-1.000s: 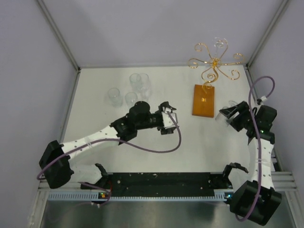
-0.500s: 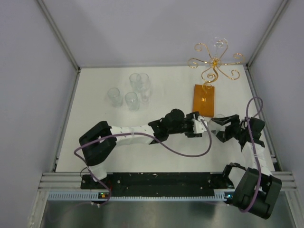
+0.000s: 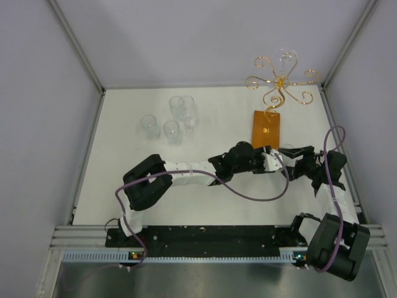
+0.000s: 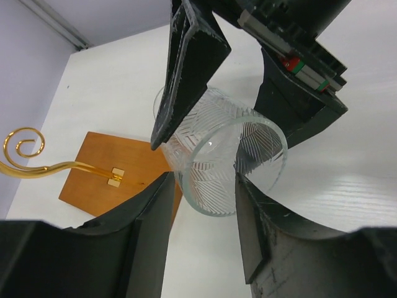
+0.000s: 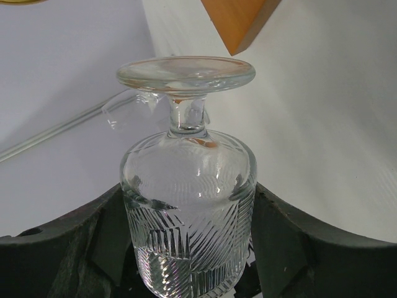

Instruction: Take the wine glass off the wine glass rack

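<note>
no readable text, no labels, no brands, no numbers on anything in view

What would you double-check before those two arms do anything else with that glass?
1. Is the wine glass off the rack: ok, it is away from the gold arms.
2. Is the right gripper shut on the bowl: ok, gripped from both sides.
3. Is the left gripper open: ok, jaws apart at the glass rim.
4. Is the left gripper touching the glass: cannot tell.
5. Are the other glasses out of the way: ok, far to the left.
</note>
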Tool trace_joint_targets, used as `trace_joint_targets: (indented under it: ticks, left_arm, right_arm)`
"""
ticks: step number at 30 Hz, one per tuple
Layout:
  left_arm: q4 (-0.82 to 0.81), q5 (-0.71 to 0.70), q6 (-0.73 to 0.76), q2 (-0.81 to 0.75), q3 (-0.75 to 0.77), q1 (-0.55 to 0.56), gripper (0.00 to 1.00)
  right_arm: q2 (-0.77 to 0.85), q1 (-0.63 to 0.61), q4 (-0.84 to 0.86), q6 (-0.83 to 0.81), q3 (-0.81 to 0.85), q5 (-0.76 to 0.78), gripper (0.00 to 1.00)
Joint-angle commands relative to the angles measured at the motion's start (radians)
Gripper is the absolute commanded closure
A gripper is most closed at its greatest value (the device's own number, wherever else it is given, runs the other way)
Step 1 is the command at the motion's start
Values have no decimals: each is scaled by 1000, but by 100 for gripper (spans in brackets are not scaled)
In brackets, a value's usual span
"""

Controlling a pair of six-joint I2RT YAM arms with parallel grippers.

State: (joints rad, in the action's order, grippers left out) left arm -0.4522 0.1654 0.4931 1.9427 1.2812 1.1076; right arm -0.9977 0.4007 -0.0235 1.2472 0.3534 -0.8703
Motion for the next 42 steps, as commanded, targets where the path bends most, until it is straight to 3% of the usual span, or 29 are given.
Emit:
trace_joint_targets:
  ticks: [1, 4, 9, 11, 13, 17, 18, 19, 23, 32, 37, 42]
  left_arm:
    - [-65, -55, -10, 30, 58, 3, 55]
    - [-78, -64, -17, 47, 75, 3, 65]
    - [-91, -70, -19, 84, 109, 3, 72]
    - [-86, -61, -14, 93, 118, 3, 82]
    - [-75, -58, -18, 98, 122, 5, 100]
    - [-57, -90, -24, 53, 92, 5, 100]
    - [-45, -96, -24, 27, 78, 1, 100]
    - [-20, -98, -21, -5, 64, -3, 100]
    - [176, -57, -33, -161, 21, -38, 100]
    - [1010, 135, 27, -487, 23, -156, 100]
    - [1239, 145, 103, -675, -115, -313, 100]
    - [1464, 122, 151, -719, -132, -537, 100]
  right_arm:
    - [19, -16, 60, 35, 18, -49, 100]
    - [16, -23, 51, 32, 18, -47, 100]
    - [8, -28, 25, 15, 19, -44, 100]
    - [5, -28, -2, 9, 18, -39, 100]
    - [2, -28, -29, 0, 30, -35, 96]
    - [7, -17, -78, -61, 64, -38, 21]
    - [5, -7, -90, -89, 74, -39, 5]
    - [7, 3, -102, -112, 87, -42, 1]
    - [7, 47, -177, -211, 136, -49, 1]
    - [39, 66, -391, -504, 226, 114, 1]
    - [44, 67, -447, -659, 292, 224, 1]
    - [13, 66, -527, -805, 369, 289, 1]
